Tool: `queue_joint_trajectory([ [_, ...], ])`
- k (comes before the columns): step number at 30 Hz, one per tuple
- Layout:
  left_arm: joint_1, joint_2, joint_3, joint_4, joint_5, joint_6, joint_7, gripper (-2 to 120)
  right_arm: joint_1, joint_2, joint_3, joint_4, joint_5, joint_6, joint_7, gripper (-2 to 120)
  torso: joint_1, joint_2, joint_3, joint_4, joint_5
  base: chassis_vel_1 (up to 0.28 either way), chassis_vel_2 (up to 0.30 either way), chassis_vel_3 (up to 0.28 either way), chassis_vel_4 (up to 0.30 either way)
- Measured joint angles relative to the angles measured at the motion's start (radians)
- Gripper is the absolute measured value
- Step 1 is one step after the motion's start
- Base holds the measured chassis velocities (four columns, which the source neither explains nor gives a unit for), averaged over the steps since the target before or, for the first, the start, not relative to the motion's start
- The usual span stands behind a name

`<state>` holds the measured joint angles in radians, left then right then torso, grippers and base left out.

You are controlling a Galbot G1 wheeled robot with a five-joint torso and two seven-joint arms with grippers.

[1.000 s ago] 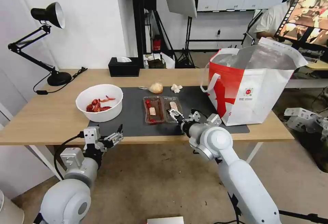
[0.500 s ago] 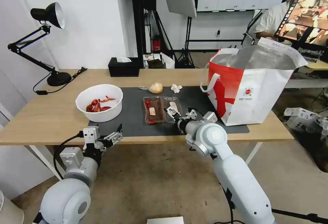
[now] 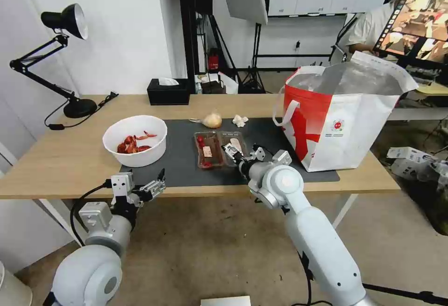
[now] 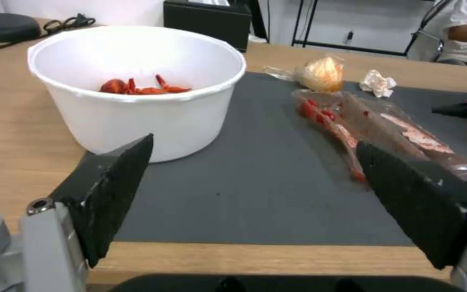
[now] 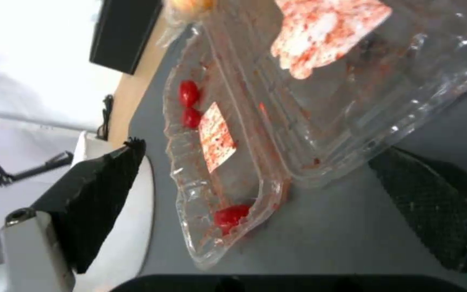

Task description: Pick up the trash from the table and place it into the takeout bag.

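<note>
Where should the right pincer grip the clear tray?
Likely the near rim of the clear tray, approached from the robot's side. It lies open and flat on the mat, so only its thin raised edge offers purchase. The open right pincer is there.

Glossy white arms w/ rounded joints; silver wrist blocks; black cables; black-padded pincer fingers (image 4: 109, 190).

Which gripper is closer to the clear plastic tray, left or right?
Right. The right gripper is open at the clear plastic tray's near edge. The left gripper is open at the table's front edge, below the white bowl.
</note>
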<state>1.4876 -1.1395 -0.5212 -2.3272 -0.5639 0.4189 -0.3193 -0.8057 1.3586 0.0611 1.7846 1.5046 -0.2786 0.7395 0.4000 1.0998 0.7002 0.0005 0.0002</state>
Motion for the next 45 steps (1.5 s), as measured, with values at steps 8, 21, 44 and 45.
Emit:
queue_joint_trajectory([
  [8,0.005,-0.002,0.0,0.001,0.002,-0.008,0.0,100,-0.021,-0.039,-0.076,-0.028,-0.311,0.074,-0.18,100,0.0,0.0,0.0,-0.0004,-0.0002,0.0,0.0,0.0,0.0],
  [21,0.009,-0.003,-0.005,0.0,0.003,-0.017,0.0,100,0.0,-0.064,-0.135,-0.069,-0.535,0.13,-0.279,100,0.0,0.0,0.0,-0.0004,-0.0002,0.0,0.0,0.0,0.0],
  [44,0.022,-0.008,-0.013,-0.009,0.019,-0.034,0.002,100,0.127,-0.052,-0.196,-0.051,-0.245,-0.036,-0.209,100,0.0,0.0,0.0,-0.0003,-0.0002,0.0,0.0,0.0,0.0],
  [45,0.022,-0.008,-0.013,-0.01,0.019,-0.034,0.002,100,0.128,-0.049,-0.19,-0.051,-0.228,-0.038,-0.204,100,0.0,0.0,0.0,-0.0004,-0.0002,0.0,0.0,0.0,0.0],
])
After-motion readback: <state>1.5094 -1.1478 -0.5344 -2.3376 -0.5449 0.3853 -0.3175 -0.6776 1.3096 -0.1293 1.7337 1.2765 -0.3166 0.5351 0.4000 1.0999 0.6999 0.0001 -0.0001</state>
